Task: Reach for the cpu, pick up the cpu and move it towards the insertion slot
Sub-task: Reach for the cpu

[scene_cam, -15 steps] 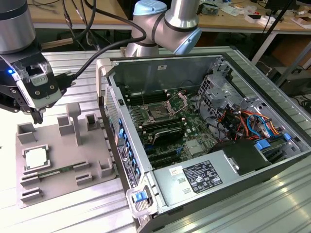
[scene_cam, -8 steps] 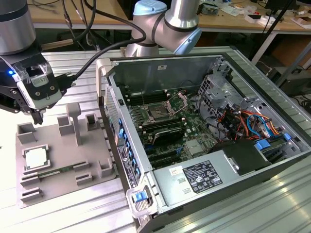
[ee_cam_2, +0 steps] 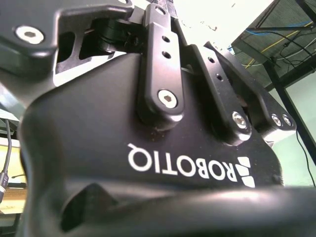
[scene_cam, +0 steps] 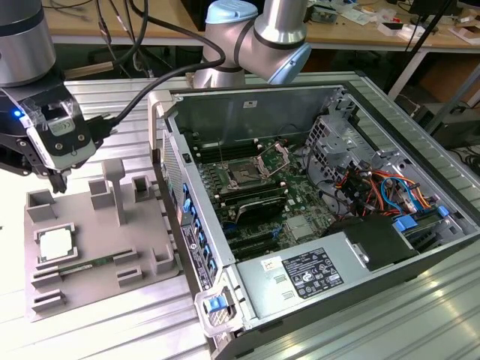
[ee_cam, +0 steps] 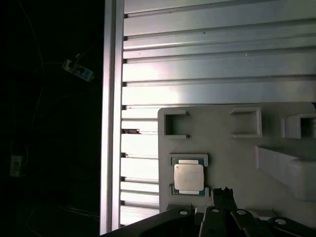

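The cpu point(scene_cam: 56, 244) is a small silvery square lying flat in a recess of the grey plastic tray point(scene_cam: 90, 225) at the exterior view's left. My gripper point(scene_cam: 58, 178) hangs above the tray's far edge, a short way above and beyond the cpu, not touching it. In the first wrist view the cpu point(ee_cam: 188, 177) lies on the tray point(ee_cam: 232, 148) just beside the gripper's dark tip point(ee_cam: 223, 196). The gripper's black body point(ee_cam_2: 163, 148) takes up the second wrist view. The insertion slot point(scene_cam: 244, 175), a dark socket with a raised shiny bracket, sits on the motherboard inside the open computer case.
The open computer case point(scene_cam: 315, 202) lies at the exterior view's right, its wall point(scene_cam: 176, 195) beside the tray. A memory stick point(scene_cam: 82, 265) lies on the tray near the cpu, with upright posts point(scene_cam: 112, 184) behind. The ribbed aluminium table point(ee_cam: 217, 74) ends at an edge point(ee_cam: 112, 118).
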`<state>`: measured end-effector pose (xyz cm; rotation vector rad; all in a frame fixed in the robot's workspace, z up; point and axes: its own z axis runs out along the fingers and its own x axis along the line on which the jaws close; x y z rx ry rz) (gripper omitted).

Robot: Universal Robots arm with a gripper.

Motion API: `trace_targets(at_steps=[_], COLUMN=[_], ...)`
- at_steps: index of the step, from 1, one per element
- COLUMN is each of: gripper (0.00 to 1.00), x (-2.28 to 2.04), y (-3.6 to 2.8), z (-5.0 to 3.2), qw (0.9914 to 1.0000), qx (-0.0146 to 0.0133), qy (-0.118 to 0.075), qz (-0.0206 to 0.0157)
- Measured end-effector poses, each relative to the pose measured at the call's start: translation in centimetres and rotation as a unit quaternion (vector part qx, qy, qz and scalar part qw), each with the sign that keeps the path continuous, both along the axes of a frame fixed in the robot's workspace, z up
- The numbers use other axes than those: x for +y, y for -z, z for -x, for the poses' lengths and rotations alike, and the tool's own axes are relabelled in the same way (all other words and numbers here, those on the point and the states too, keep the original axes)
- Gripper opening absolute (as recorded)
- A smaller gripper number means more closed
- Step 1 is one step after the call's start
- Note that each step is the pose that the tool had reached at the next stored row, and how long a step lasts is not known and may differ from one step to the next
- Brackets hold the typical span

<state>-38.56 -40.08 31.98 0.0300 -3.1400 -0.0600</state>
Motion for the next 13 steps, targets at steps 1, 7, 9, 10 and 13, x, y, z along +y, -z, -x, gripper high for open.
trace_targets(at_steps=[1, 7, 9, 10, 13], gripper=[0.11, 0.11, 0.11, 0.11, 0.11], x=[0.00, 0.00, 0.00, 0.00, 0.00], y=[0.04, 0.19, 0.23, 0.25, 0.31], z=[0.00, 0.00, 0.00, 0.00, 0.00], qw=[1.00000, 1.00000, 1.00000, 1.00000, 1.00000], qx=[0.0000, 0.0000, 0.0000, 0.0000, 0.0000], qy=[0.000, 0.000, 0.000, 0.000, 0.000], qz=[0.0000, 0.0000, 0.0000, 0.0000, 0.0000])
